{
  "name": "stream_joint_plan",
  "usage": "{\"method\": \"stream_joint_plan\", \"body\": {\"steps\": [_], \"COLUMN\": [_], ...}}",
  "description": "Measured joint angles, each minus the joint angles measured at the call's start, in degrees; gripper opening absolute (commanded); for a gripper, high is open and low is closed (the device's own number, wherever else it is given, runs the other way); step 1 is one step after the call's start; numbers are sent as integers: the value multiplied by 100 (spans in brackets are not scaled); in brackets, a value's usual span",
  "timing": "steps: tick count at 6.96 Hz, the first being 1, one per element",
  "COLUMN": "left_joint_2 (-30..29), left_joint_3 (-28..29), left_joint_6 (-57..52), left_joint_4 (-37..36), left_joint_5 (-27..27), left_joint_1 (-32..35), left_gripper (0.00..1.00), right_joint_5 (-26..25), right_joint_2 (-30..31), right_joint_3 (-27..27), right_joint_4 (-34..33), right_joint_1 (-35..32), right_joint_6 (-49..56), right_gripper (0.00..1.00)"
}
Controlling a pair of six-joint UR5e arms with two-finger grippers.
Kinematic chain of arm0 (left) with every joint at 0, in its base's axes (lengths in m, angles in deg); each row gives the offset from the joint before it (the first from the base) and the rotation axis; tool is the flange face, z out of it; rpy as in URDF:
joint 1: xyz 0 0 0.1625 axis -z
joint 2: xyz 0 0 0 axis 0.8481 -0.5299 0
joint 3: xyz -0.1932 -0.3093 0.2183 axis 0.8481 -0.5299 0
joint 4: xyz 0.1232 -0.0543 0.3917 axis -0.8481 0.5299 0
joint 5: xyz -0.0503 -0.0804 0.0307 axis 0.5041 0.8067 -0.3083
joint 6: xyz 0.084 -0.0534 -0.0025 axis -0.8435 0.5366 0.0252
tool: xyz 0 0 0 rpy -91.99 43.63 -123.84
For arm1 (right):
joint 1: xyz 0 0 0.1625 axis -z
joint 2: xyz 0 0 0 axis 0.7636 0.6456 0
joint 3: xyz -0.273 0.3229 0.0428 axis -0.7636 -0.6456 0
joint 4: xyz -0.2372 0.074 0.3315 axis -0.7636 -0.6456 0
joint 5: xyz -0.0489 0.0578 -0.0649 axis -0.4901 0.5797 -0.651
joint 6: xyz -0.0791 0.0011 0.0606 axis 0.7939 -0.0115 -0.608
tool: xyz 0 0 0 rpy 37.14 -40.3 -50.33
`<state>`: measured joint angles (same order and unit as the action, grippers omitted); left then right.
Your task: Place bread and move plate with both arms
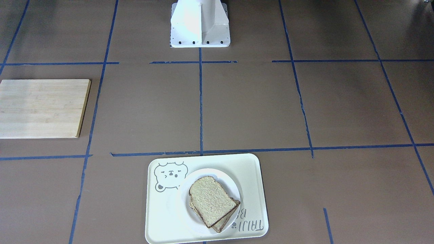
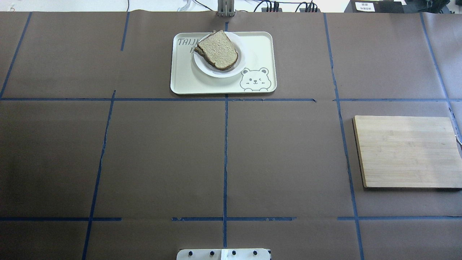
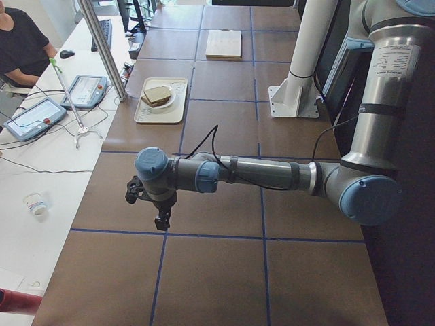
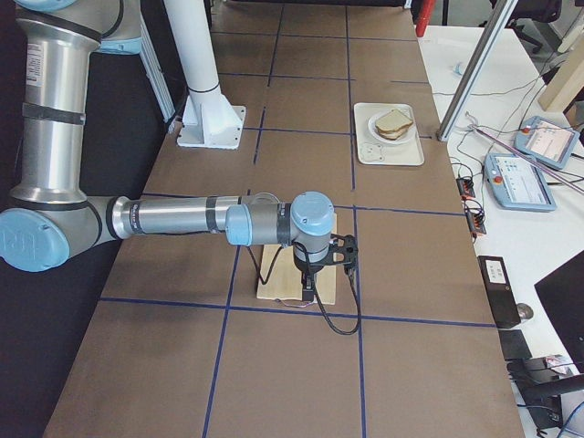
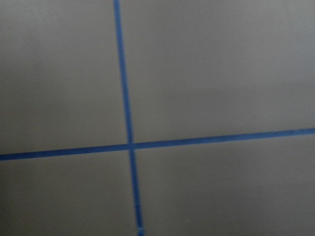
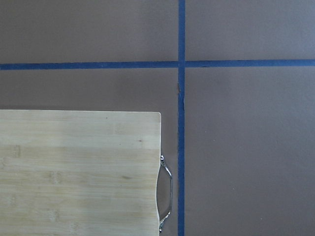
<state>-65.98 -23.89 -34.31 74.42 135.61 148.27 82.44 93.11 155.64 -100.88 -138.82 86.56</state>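
Note:
The bread (image 1: 212, 201) lies on top of a second slice on the white plate (image 1: 220, 176). The plate stands on the cream bear tray (image 1: 162, 217) at the table's far middle edge. They also show in the overhead view: bread (image 2: 218, 48), plate (image 2: 223, 73), tray (image 2: 260, 47). My left gripper (image 3: 162, 221) hangs over bare table at my far left end, seen only in the exterior left view. My right gripper (image 4: 308, 292) hangs over the wooden cutting board, seen only in the exterior right view. Both are open.
A wooden cutting board (image 2: 408, 151) with a metal handle (image 6: 166, 191) lies on my right side. The white base pedestal (image 1: 200, 23) stands at my edge. Blue tape lines grid the brown table. An operators' desk with pendants (image 3: 34, 115) lies beyond the far edge.

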Motion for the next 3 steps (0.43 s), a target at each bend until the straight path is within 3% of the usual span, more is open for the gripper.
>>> {"method": "stream_joint_plan", "body": {"steps": [3], "left_joint_2": [372], "left_joint_3": [-7], "left_joint_6": [-235], "left_joint_4": [6], "left_joint_5": [58], "left_joint_1": [194], "left_gripper": [100], "right_joint_5": [124], "right_joint_2": [1], "right_joint_3": [3], "right_joint_4": [-141], "right_joint_1": [-66], "right_joint_6": [68], "right_gripper": [100]}}
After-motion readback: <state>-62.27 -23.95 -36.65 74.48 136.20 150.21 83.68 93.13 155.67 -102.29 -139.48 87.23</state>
